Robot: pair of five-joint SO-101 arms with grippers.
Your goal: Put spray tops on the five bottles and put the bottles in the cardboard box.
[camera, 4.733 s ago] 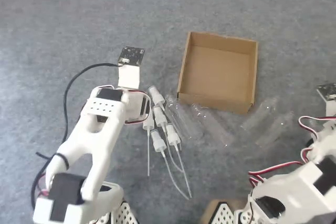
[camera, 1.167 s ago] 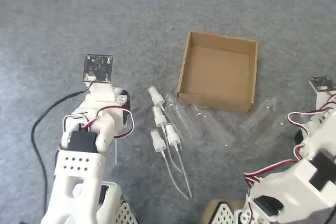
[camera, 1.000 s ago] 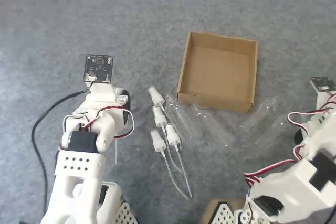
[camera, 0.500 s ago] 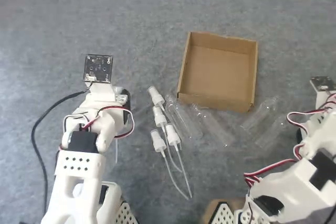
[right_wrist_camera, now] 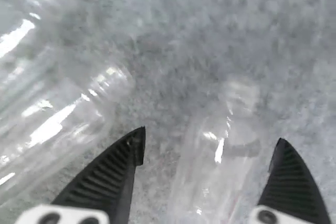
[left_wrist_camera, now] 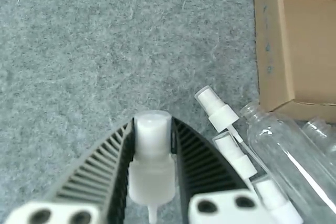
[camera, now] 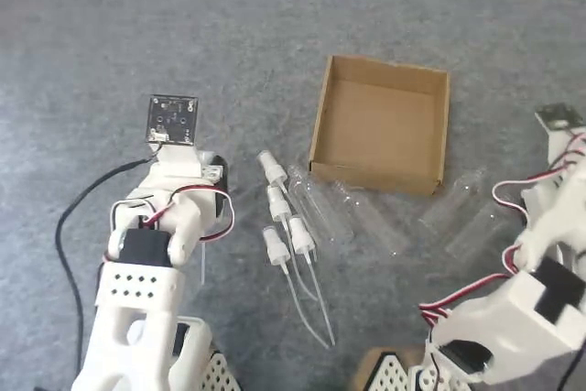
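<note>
Left arm (camera: 146, 272) has pulled back from the cluster of spray tops toward the left side of the surface (camera: 92, 61), taking one top with it. Right arm (camera: 540, 263) has edged in over the bottles on the right within the last half second.

Left gripper (left_wrist_camera: 152, 124): pinching a white spray top (left_wrist_camera: 151, 171) by its collar, nozzle cap poking out past the fingertips, dip tube running back between the fingers (left_wrist_camera: 105, 166).

Mid-surface, left of the box: four loose spray tops (camera: 277, 199) lying close together, thin tubes trailing toward the near edge.

Just right of those: two clear bottles (camera: 316, 203) lying on their sides, side by side, their far ends close against the box's near wall.

Cardboard box (camera: 371, 176): open top, sits toward the far edge, a little right of centre.

Right of the box's near-right corner: two more clear bottles (camera: 453, 199), on their sides, angled, near each other.

Right gripper (right_wrist_camera: 210, 140): spread wide, low over the surface, fingers either side of one bottle (right_wrist_camera: 226, 150) without gripping it. The neighbouring bottle (right_wrist_camera: 58, 108) lies just outside one finger (right_wrist_camera: 113, 171).
</note>
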